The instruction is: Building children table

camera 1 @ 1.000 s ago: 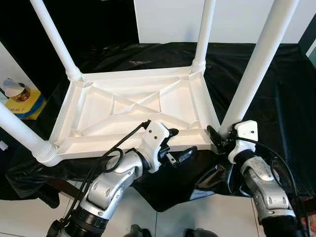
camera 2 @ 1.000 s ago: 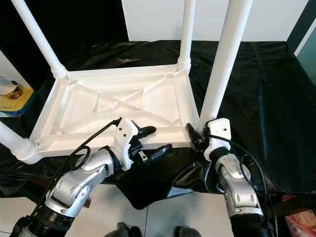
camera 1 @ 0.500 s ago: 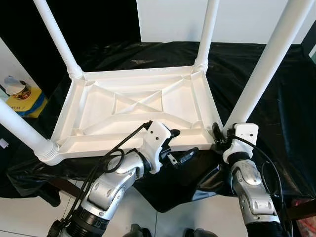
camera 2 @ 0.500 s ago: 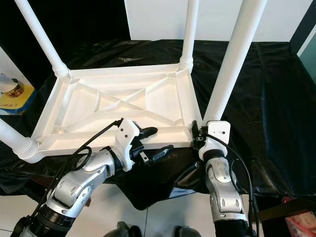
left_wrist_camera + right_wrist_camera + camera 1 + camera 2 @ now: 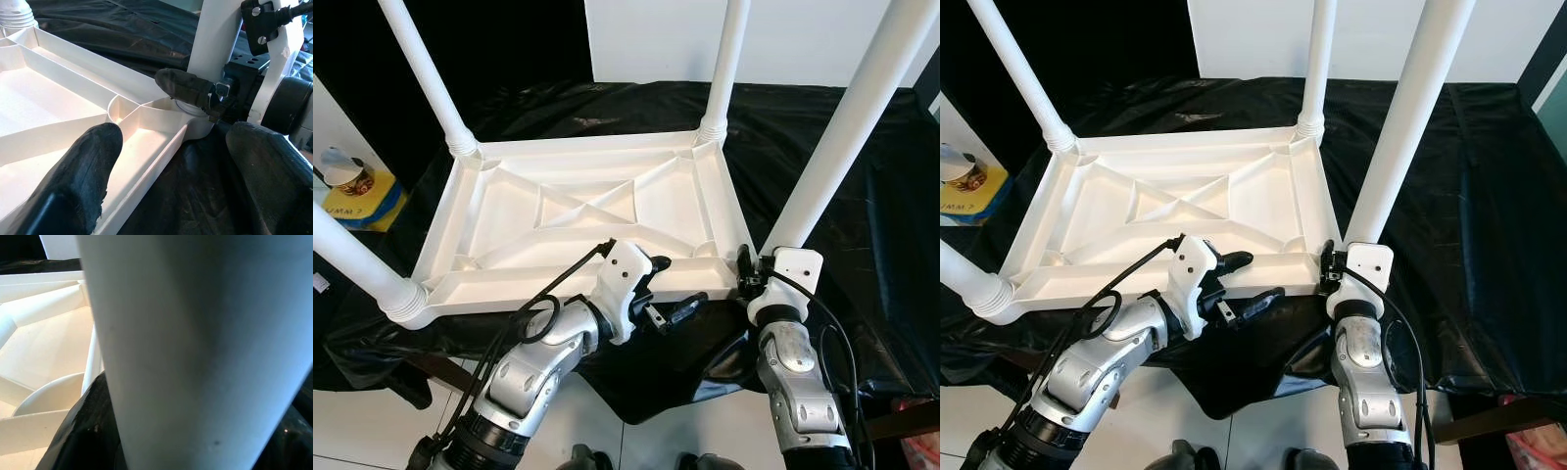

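Table top [image 5: 587,211]: you see it lying upside down on the black sheet [image 5: 862,196], ribbed underside facing up, four white legs standing from its corners.
Near right leg [image 5: 847,122]: it rises from the table top's corner closest to your right arm.
Right gripper [image 5: 751,277]: clenched around the base of the near right leg, its fingers [image 5: 83,431] pressed against the tube (the wrist camera sits right up against it).
Left gripper [image 5: 658,289]: released, fingers [image 5: 88,161] spread, one over the table top's near rim, the other just outside it.
Yellow box [image 5: 357,201]: beyond the table top's left edge.
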Motion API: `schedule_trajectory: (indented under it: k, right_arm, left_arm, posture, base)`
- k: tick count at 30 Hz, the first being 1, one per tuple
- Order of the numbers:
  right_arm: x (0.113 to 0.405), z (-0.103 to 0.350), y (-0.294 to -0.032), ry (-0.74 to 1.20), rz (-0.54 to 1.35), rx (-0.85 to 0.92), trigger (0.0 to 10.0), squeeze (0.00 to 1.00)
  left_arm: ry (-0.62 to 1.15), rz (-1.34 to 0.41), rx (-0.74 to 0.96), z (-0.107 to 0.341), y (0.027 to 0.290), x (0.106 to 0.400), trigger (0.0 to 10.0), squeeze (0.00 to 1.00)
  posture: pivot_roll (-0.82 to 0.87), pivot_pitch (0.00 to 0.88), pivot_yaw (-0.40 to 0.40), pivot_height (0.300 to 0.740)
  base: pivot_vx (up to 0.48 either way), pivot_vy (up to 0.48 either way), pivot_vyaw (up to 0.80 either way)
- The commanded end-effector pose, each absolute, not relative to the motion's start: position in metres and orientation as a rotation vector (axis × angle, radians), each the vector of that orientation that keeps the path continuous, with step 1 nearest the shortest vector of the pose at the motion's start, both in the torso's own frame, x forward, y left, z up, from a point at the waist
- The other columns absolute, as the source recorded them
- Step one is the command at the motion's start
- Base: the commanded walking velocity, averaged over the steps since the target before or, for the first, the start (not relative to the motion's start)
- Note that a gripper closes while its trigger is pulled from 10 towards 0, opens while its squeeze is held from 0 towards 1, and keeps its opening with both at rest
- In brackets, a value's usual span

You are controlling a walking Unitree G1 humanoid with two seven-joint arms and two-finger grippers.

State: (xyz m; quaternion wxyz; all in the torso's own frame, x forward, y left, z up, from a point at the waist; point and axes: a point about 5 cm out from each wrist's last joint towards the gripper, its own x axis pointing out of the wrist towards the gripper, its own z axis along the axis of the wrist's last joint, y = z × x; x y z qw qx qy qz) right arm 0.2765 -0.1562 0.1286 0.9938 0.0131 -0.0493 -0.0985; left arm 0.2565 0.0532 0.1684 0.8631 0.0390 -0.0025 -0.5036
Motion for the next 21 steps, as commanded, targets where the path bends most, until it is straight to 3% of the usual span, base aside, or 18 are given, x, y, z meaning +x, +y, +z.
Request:
schedule_trajectory:
  k: [1, 2, 17, 18, 21]
  right_arm:
    - [0.272, 0.111, -0.159, -0.011, -0.219, 0.035, 10.0, 0.19]
    - [0.272, 0.115, -0.16, -0.034, -0.201, 0.027, 10.0, 1.0]
    - [0.268, 0.135, -0.178, -0.145, 0.047, -0.017, 10.0, 1.0]
    - [0.268, 0.137, -0.179, -0.151, 0.083, -0.022, 10.0, 0.0]
    - [0.269, 0.139, -0.18, -0.16, 0.138, -0.034, 10.0, 0.0]
  left_arm:
    - [0.009, -1.102, 0.088, 0.166, 0.052, 0.251, 10.0, 0.0]
    - [0.01, -1.101, 0.089, 0.166, 0.053, 0.251, 10.0, 0.0]
    - [0.018, -1.094, 0.091, 0.166, 0.057, 0.251, 10.0, 0.0]
    - [0.019, -1.095, 0.092, 0.166, 0.057, 0.251, 10.0, 0.0]
    - [0.02, -1.095, 0.093, 0.166, 0.057, 0.251, 10.0, 0.0]
  posture:
    - [-0.06, 0.112, 0.031, 0.74]
    - [-0.05, 0.113, 0.031, 0.74]
    - [-0.05, 0.132, 0.044, 0.74]
    - [-0.05, 0.132, 0.046, 0.74]
    - [-0.04, 0.134, 0.049, 0.74]
  base:
    - [0.0, 0.0, 0.0]
    - [0.0, 0.0, 0.0]
    - [0.0, 0.0, 0.0]
    - [0.0, 0.0, 0.0]
    - [0.0, 0.0, 0.0]
